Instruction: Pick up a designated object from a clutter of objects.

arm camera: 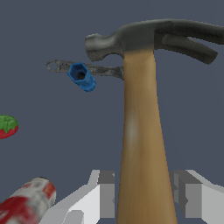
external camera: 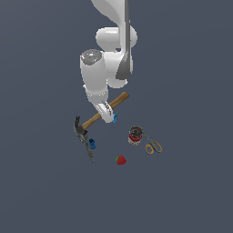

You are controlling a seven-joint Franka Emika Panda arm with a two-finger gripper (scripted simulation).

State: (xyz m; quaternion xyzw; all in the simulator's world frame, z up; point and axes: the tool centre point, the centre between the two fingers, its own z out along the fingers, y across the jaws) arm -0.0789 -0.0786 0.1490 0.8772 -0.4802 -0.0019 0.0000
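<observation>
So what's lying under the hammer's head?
The dark wrench runs beneath the hammer, its far end hidden by the handle. A small blue piece sits on the wrench.

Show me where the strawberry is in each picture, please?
Exterior view: the strawberry lies low in the picture, below the red-labelled can and to the exterior view's right of the wrench.
Wrist view: only part of the strawberry peeks in at the picture's edge, cut off by the frame.
Shared landmark: the hammer, with its brown wooden handle, shows in both views.
</observation>
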